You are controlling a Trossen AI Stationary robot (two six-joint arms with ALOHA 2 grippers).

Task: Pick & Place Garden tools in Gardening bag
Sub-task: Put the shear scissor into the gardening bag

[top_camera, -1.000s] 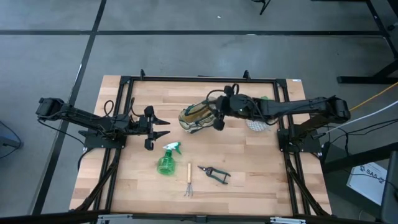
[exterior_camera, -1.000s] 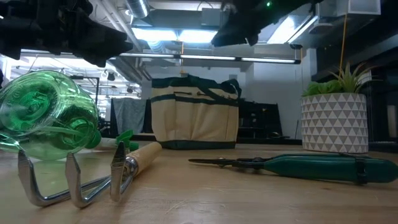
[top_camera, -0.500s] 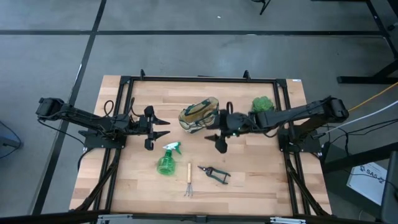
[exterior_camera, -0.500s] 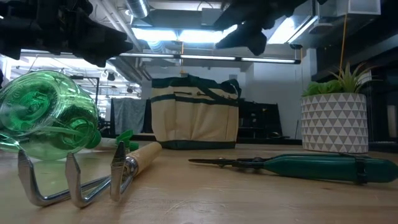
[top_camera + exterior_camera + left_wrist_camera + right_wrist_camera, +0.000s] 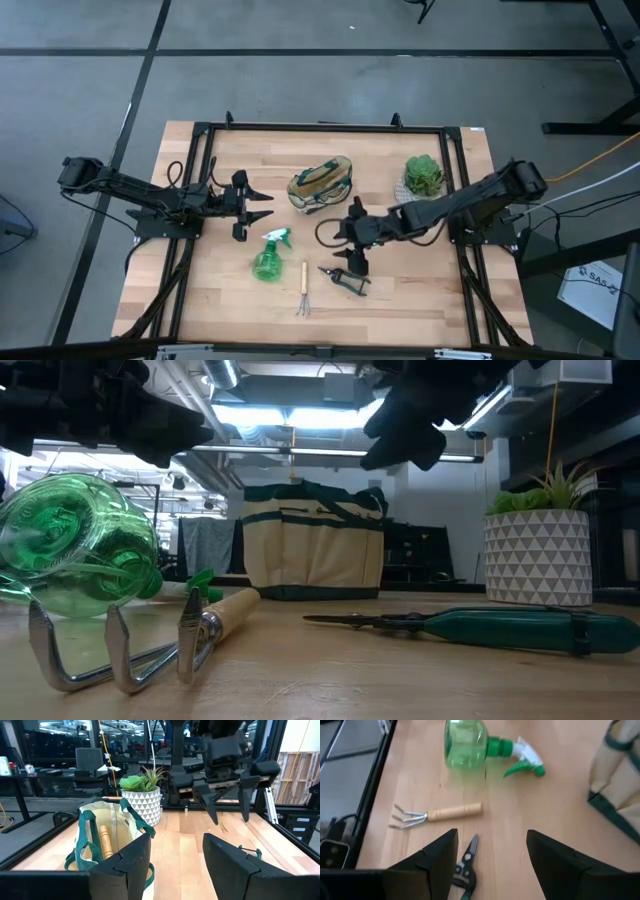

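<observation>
Pale wooden desk (image 5: 420,290) fills the overhead view, and I read it from left to right. My left gripper (image 5: 262,207) hangs parked near the desk's left side with its fingers spread and empty, pointing toward the middle; I judge it is simply waiting. Just beside it lies the green translucent spray bottle (image 5: 268,258) on its side, nozzle toward the back of the desk. Next comes the small wooden-handled rake (image 5: 303,289), lying flat with its tines toward the front edge. Close to its right rest the green-handled pruning shears (image 5: 344,280). My right gripper (image 5: 356,246) hovers directly over the shears, fingers parted and holding nothing, and its wrist camera looks down on them, so I judge the shears are the next pick. Behind it stands the small beige fabric gardening bag with dark green trim (image 5: 320,183), mouth upward to receive tools; a wooden handle (image 5: 104,842) already shows inside, probably the trowel. Farther right sits a leafy potted plant in a white patterned pot (image 5: 424,176), not part of the job.
</observation>
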